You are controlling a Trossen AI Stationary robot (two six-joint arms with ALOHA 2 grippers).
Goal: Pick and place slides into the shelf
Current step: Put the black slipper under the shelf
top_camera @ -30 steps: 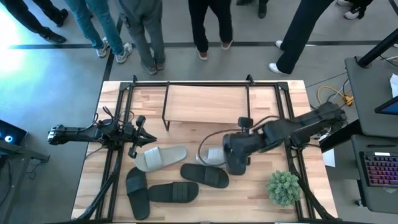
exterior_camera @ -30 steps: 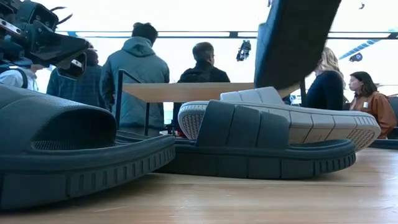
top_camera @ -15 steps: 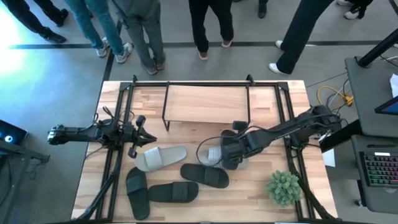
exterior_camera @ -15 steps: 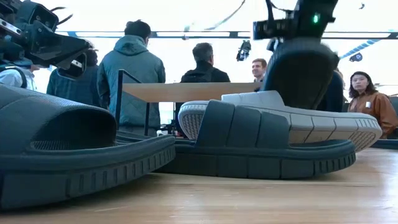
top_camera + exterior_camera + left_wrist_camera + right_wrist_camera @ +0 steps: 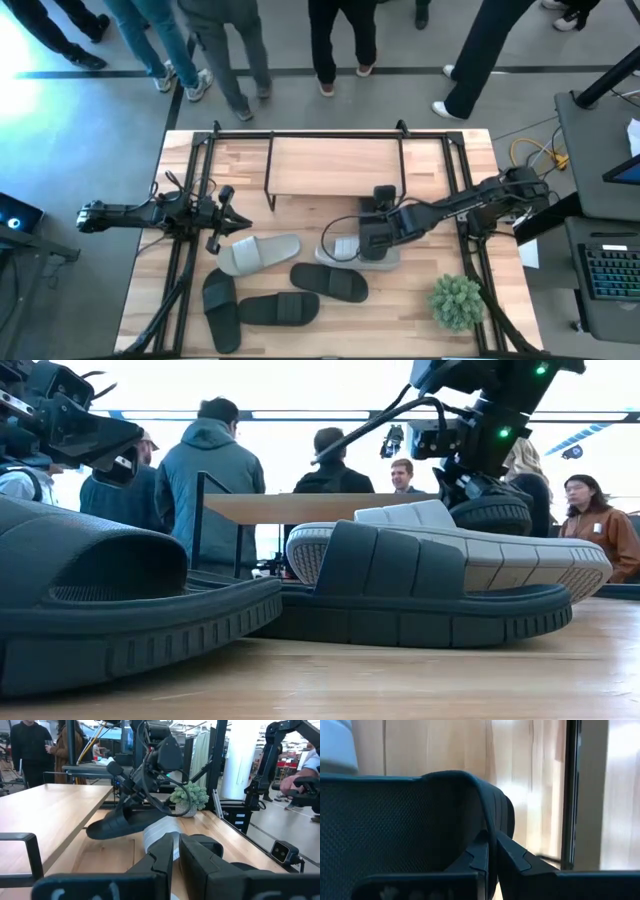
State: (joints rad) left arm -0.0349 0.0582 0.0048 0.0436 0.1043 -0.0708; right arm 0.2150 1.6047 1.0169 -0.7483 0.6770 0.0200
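My right gripper [image 5: 378, 228] is shut on a dark slide [image 5: 120, 822], in front of the shelf's [image 5: 335, 165] right half and above a light grey slide [image 5: 342, 250]. The shelf has a wood plank top on a black tube frame. The second light grey slide [image 5: 258, 253] lies sole down near the table's middle. Three dark slides [image 5: 330, 283] [image 5: 280, 308] [image 5: 220, 310] lie near the near edge. My left gripper [image 5: 228, 225] waits at the table's left, shut and empty, beside the second light slide. My right gripper [image 5: 492, 847] holds the dark slide by its strap's edge [image 5: 492, 827]. One finger [image 5: 477, 857] is under the strap and the other [image 5: 515, 857] is on its outer face. The slide [image 5: 490, 515] is lifted clear and tilted, one end [image 5: 92, 831] lower, toward the shelf.
A small potted plant [image 5: 455, 300] stands at the table's near right corner. Black frame rails [image 5: 185, 200] run along the left and right sides. Several people stand beyond the far edge. Bare wood [image 5: 300, 215] lies between the shelf and the slides.
My right gripper has come down and moved a little toward the far edge and the shelf, still shut on the dark slide. The slide hung steeply below the fingers a second ago; it now sits lower and closer to level, just above the light grey slide.
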